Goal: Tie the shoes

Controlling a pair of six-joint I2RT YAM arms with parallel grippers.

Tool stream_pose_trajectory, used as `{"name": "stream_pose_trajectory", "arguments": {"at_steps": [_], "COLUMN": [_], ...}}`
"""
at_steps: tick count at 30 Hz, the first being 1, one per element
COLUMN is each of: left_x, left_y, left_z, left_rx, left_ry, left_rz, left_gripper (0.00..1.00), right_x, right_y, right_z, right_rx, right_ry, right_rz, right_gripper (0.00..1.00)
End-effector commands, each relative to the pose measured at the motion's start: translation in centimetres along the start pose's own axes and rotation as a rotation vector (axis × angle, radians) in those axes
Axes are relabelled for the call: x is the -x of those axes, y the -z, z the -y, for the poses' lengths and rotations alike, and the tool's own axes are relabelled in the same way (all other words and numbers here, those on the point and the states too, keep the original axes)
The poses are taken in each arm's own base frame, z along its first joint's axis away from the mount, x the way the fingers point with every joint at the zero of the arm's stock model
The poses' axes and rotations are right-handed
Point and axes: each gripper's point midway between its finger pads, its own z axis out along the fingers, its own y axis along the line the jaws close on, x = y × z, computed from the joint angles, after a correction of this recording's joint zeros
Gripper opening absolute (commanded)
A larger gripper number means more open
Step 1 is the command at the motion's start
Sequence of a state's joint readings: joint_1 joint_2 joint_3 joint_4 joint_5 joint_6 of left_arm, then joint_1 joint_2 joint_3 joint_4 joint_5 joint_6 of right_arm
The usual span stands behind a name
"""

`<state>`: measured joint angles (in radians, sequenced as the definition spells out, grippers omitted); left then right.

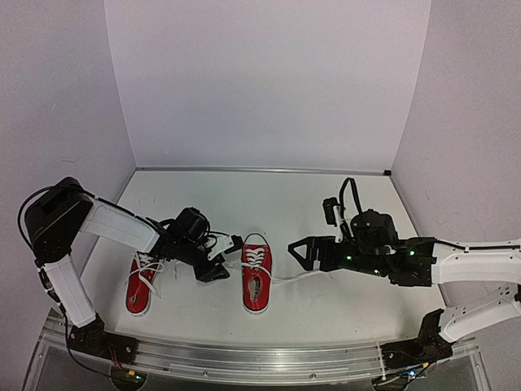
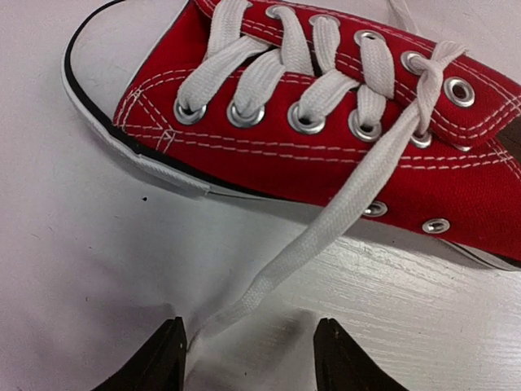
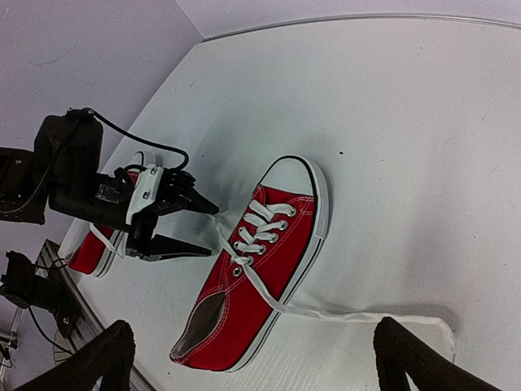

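Note:
Two red sneakers with white laces lie on the white table. The left shoe (image 1: 141, 283) sits under my left arm. The middle shoe (image 1: 256, 275) lies between the grippers, unknotted. My left gripper (image 1: 224, 257) is open just left of it. In the left wrist view the shoe (image 2: 326, 155) fills the top, and its left lace (image 2: 326, 224) runs down beside one fingertip (image 2: 169, 354); the jaws do not close on it. My right gripper (image 1: 303, 251) is open to the shoe's right. The right lace (image 3: 366, 314) trails across the table from the shoe (image 3: 260, 269) toward one of the right gripper's fingers (image 3: 415, 358).
White walls enclose the table on three sides. A metal rail (image 1: 260, 358) runs along the near edge by the arm bases. The left shoe also shows in the right wrist view (image 3: 89, 248), behind my left gripper (image 3: 199, 228).

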<state>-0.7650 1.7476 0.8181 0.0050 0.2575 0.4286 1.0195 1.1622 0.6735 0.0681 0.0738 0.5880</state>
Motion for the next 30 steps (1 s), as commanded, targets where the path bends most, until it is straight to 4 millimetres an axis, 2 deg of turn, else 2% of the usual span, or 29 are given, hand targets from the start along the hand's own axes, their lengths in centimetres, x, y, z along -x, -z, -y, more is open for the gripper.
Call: {"name": "stream_pose_trajectory", "arguments": {"at_steps": [1,7,12,16,17,21,26,30], "left_x": [2.0,1.7,2.0,2.7,2.9,4.9,7.4,8.7], "left_y": [-0.7,-1.3,-1.1,-0.3,0.1,2.1,4.7,5.1], "left_z": [-0.7,-1.1,-1.8,-2.1,-2.1,-1.3,1.1,3.0], "left_rx": [0.013,0.04,0.087,0.101,0.1,0.088,0.045,0.006], "left_ry": [-0.084,-0.104,-0.113,-0.108,-0.101,-0.082,-0.082,-0.091], "left_rz": [0.07,0.076,0.096,0.096,0.095,0.125,0.24,0.282], "left_gripper": [0.49,0.39,0.29,0.05,0.01,0.0,0.0,0.0], "right_x": [0.3,0.3,0.3,0.5,0.5,0.5,-0.3,-0.5], "right_y": [-0.1,-0.1,-0.3,-0.5,-0.6,-1.3,-3.6,-4.9], "right_z": [-0.3,-0.3,-0.5,-0.6,-0.6,-1.0,-1.5,-2.5], "right_rx": [0.021,0.024,0.026,0.025,0.024,0.021,0.008,0.035], "right_ry": [-0.015,-0.015,-0.013,-0.015,-0.014,-0.015,-0.013,-0.015], "right_rz": [0.02,0.02,0.016,0.015,0.015,-0.003,-0.076,-0.108], "right_gripper": [0.98,0.98,0.98,0.98,0.98,0.98,0.95,0.87]}}
